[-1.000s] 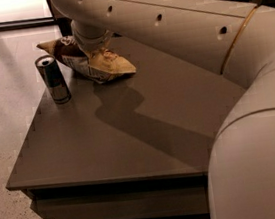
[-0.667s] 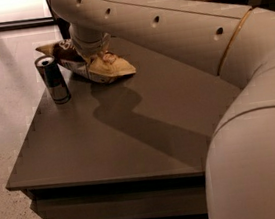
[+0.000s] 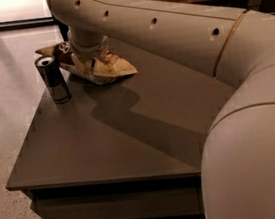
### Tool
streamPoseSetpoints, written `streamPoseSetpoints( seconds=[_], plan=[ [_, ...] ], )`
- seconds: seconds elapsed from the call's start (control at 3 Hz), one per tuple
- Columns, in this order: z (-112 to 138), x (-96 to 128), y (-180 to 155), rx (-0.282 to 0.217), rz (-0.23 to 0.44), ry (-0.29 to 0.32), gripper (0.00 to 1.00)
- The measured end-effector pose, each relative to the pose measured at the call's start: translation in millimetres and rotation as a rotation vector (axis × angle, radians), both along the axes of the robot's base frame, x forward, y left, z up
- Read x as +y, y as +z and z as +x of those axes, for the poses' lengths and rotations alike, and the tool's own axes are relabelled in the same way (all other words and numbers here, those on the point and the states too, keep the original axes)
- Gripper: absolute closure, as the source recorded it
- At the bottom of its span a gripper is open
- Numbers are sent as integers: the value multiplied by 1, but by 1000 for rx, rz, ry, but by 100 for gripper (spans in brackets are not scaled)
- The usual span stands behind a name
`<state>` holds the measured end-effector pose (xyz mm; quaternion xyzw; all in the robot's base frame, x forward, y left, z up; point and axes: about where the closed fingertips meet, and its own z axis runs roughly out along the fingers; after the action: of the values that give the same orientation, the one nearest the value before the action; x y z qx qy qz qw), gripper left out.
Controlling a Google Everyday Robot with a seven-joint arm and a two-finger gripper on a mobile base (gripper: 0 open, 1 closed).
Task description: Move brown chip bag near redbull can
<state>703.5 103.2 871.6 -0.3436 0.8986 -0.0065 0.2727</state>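
The brown chip bag [image 3: 103, 68] lies on the brown table [image 3: 130, 127] near its far left corner, dark brown with pale yellow ends. The redbull can [image 3: 53, 78] stands upright just left of the bag, close to the table's left edge. My gripper [image 3: 89, 53] comes down from the big beige arm right onto the middle of the bag; the wrist hides its tips and part of the bag.
My beige arm [image 3: 182, 30] crosses the top of the view and its bulky lower link [image 3: 255, 161] fills the right foreground. The table's left and front edges drop to a pale speckled floor [image 3: 3, 124]. A wooden wall runs behind.
The bag and the gripper on it have shifted slightly left, closer to the can. The can has not moved.
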Motion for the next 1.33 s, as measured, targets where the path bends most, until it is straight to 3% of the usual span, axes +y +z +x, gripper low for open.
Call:
streamPoseSetpoints(
  seconds=[0.33, 0.67, 1.33],
  plan=[
    [0, -1, -2, 7, -1, 3, 0],
    [0, -4, -3, 9, -5, 0, 0],
    [4, -34, 17, -23, 11, -26, 0]
  ],
)
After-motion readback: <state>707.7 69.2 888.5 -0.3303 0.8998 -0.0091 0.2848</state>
